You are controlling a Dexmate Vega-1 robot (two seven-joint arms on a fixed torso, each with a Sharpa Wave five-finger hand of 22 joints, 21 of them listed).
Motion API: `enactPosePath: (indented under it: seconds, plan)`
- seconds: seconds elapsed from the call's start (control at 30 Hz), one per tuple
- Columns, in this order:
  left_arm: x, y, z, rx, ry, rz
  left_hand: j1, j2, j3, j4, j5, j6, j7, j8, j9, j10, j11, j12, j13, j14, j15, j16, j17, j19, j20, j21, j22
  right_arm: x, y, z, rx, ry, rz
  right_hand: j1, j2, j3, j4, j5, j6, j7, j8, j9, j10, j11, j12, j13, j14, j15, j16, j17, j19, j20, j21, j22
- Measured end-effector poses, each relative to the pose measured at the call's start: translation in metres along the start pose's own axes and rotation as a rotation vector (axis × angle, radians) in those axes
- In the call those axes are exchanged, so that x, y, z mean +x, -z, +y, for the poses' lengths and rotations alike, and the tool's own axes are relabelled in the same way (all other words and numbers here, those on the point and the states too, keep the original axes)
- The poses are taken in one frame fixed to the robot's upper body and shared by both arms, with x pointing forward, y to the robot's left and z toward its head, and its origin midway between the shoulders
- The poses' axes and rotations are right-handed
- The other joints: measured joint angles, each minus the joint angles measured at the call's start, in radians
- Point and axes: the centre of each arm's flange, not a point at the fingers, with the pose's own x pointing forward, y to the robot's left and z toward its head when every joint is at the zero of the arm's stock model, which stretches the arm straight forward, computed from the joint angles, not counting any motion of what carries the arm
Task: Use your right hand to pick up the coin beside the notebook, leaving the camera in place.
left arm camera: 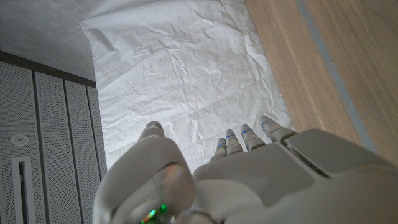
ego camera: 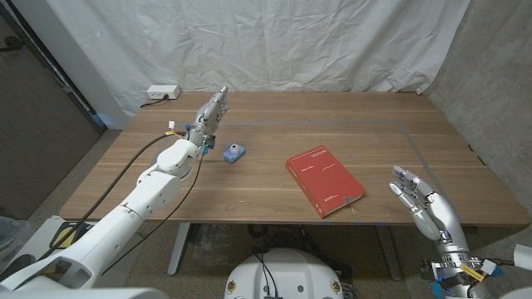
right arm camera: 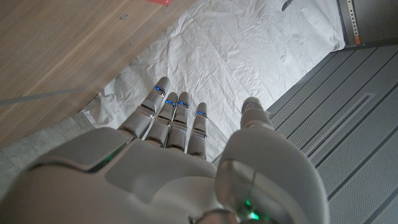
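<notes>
A red notebook lies slanted on the wooden table, right of centre; its corner also shows in the right wrist view. A tiny dark speck sits on the wood close to that corner, and it may be the coin; it is too small to tell for sure. A small blue camera stands left of the notebook. My right hand hovers open at the near right edge, well apart from the notebook. My left hand is held open beyond the camera, holding nothing.
A white power strip lies at the table's far left corner. A crumpled white sheet hangs behind the table. A faint tape line runs along the right part of the tabletop.
</notes>
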Motion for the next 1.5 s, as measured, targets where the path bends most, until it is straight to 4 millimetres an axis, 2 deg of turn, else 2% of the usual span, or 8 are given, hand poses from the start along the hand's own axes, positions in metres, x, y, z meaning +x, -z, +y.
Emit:
enactPosePath:
  seconds: [0.43, 1.03, 1.3, 1.47, 1.5]
  plan:
    - [-0.001, -0.003, -0.002, 0.004, 0.000, -0.008, 0.000, 0.000, 0.000, 0.000, 0.000, 0.000, 0.000, 0.000, 0.000, 0.000, 0.000, 0.000, 0.000, 0.000, 0.000, 0.000, 0.000, 0.000, 0.000, 0.000, 0.000, 0.000, -0.004, 0.004, -0.145, 0.014, -0.011, 0.005, -0.005, 0.000, 0.000, 0.000, 0.007, -0.004, 0.000, 0.000, -0.002, -0.013, 0.000, 0.000, 0.000, 0.000, 0.000, 0.000, 0.007, 0.007, 0.000, 0.000]
    - [-0.002, -0.004, -0.009, 0.004, -0.006, -0.012, 0.005, 0.005, 0.000, 0.000, -0.007, 0.000, 0.000, 0.000, 0.000, 0.000, 0.000, 0.000, 0.000, 0.000, 0.000, 0.000, 0.000, 0.000, 0.000, 0.000, 0.000, -0.003, -0.002, 0.005, -0.296, 0.019, -0.043, 0.017, -0.006, 0.004, -0.004, 0.008, 0.019, -0.016, 0.000, 0.000, 0.014, -0.036, 0.004, 0.005, 0.017, -0.005, 0.005, 0.000, 0.025, 0.000, -0.004, 0.000]
    - [-0.004, -0.004, -0.011, 0.000, -0.011, -0.023, 0.005, 0.005, 0.000, 0.000, -0.007, 0.000, 0.000, 0.000, 0.000, 0.000, 0.000, 0.000, 0.000, 0.000, 0.000, 0.000, 0.000, 0.000, 0.000, 0.000, 0.000, -0.003, -0.008, 0.006, -0.380, 0.016, -0.075, 0.022, -0.012, 0.004, -0.004, 0.008, 0.044, -0.042, 0.007, 0.000, 0.021, -0.054, 0.008, 0.005, 0.024, -0.005, 0.006, 0.000, 0.029, 0.004, -0.004, 0.000]
    - [-0.005, -0.005, -0.012, -0.002, -0.016, -0.034, 0.005, 0.005, 0.000, 0.000, -0.007, 0.000, 0.000, 0.000, 0.000, 0.000, 0.000, 0.000, 0.000, 0.000, 0.000, 0.000, 0.000, 0.000, 0.000, 0.000, 0.000, -0.002, -0.015, 0.009, -0.400, -0.001, -0.101, 0.022, -0.012, 0.004, -0.004, 0.012, 0.049, -0.047, 0.007, 0.000, 0.030, -0.063, 0.012, 0.005, 0.031, -0.005, 0.009, 0.000, 0.040, 0.000, -0.003, 0.000]
    - [-0.007, -0.003, -0.012, -0.005, -0.017, -0.031, 0.005, 0.005, 0.000, 0.000, -0.007, 0.000, 0.000, 0.000, 0.000, 0.000, 0.000, 0.000, 0.000, 0.000, 0.000, 0.000, 0.000, 0.000, 0.000, 0.000, 0.000, -0.003, -0.012, 0.007, -0.456, 0.013, -0.096, 0.022, -0.012, 0.004, -0.004, 0.015, 0.053, -0.051, 0.007, 0.000, 0.032, -0.065, 0.012, 0.005, 0.034, -0.002, 0.009, 0.000, 0.040, 0.000, -0.003, 0.000]
